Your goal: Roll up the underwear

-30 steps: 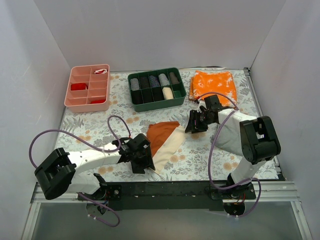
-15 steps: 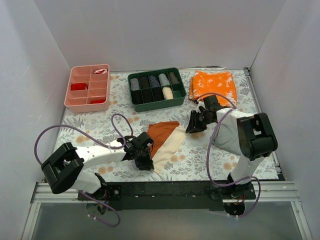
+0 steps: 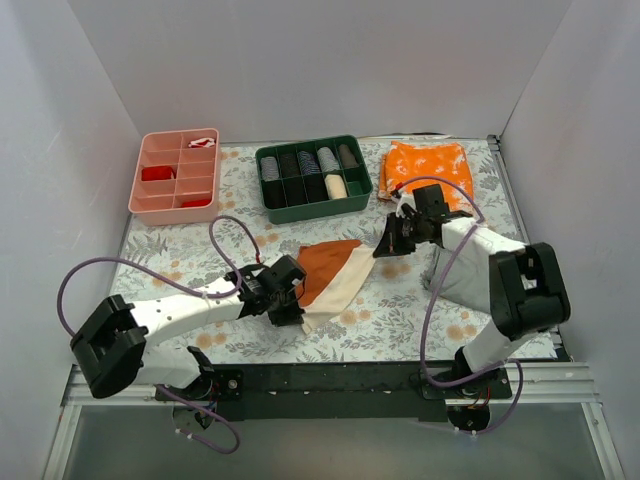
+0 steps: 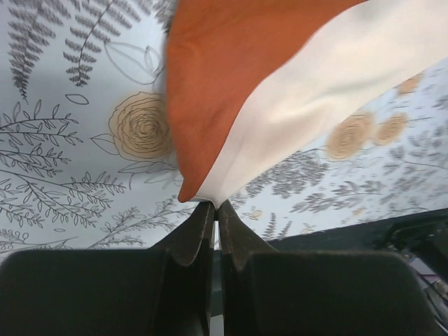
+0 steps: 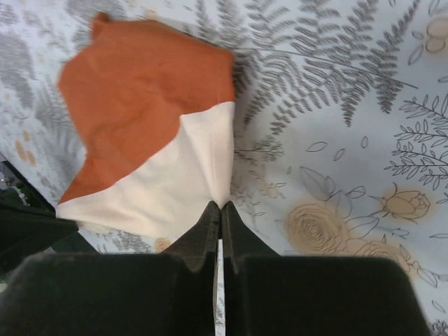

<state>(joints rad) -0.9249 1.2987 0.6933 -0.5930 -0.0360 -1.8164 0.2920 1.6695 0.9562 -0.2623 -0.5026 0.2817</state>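
The underwear sits just below the centre of the top view, a small soft cloth spread fairly flat. Its rust-orange face shows at the upper left and its pale cream face at the lower right, meeting along a diagonal line. The lower-left and right corners are drawn to points, possibly raised off the tabletop.

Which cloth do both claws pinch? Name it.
The underwear, rust-brown and cream: the left claw and right claw each pinch a corner. The speckled orange cloth and grey cloth aren't gripped.
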